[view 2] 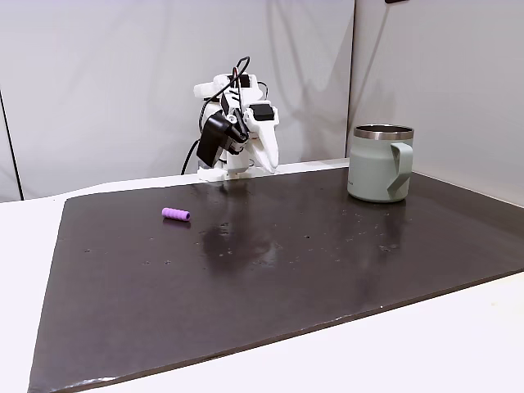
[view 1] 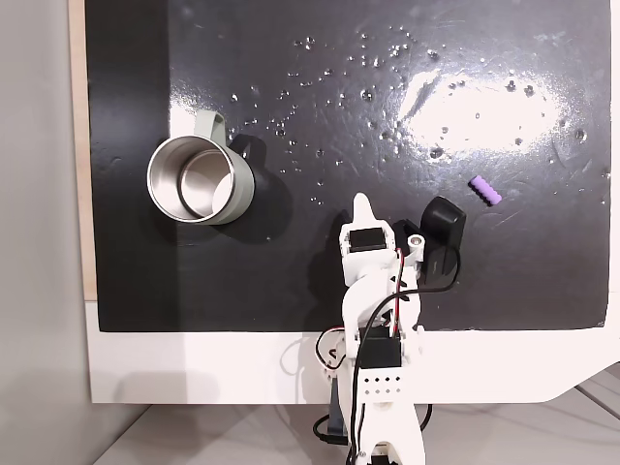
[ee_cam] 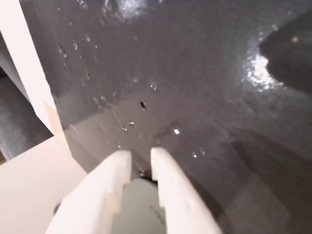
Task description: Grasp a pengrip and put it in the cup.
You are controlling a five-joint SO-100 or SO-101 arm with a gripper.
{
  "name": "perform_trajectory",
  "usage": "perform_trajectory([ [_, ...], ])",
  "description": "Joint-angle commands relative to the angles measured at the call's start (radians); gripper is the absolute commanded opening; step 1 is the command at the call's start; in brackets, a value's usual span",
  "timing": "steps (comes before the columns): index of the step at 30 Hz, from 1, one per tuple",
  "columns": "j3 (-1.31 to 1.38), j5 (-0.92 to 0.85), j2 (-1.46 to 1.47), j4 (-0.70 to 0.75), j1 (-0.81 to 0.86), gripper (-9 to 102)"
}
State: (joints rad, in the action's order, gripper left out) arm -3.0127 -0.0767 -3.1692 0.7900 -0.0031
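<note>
The hand [ee_cam: 141, 158] is folded back near the arm's base, its two fingers almost together with only a thin gap and nothing between them. The pengrip [view 1: 484, 191] lies well apart from the hand, to its right in a fixed view from above, while the cup [view 1: 199, 180] stands well apart on the other side. I judge the main risk is rolling: the pengrip is a tiny purple ribbed tube lying on its side on the glossy black tabletop [view 2: 270, 270], so a fingertip touching it off-centre can push it away, and fingers not opened first can knock it aside
</note>
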Motion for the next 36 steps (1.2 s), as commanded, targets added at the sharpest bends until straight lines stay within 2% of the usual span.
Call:
perform_trajectory([
  [1,0.091,-0.067,-0.009,0.066,0.06,0],
  [4,0.175,-0.19,-0.009,0.172,0.112,0],
  [8,0.275,-0.469,-0.008,0.302,0.184,0],
  [15,0.316,-0.782,-0.008,0.368,0.44,0],
  [19,0.318,-0.897,-0.014,0.37,0.591,0],
  [28,0.314,-0.92,-0.021,0.291,0.816,2],
  [36,0.331,-0.831,-0.02,0.179,0.845,5],
])
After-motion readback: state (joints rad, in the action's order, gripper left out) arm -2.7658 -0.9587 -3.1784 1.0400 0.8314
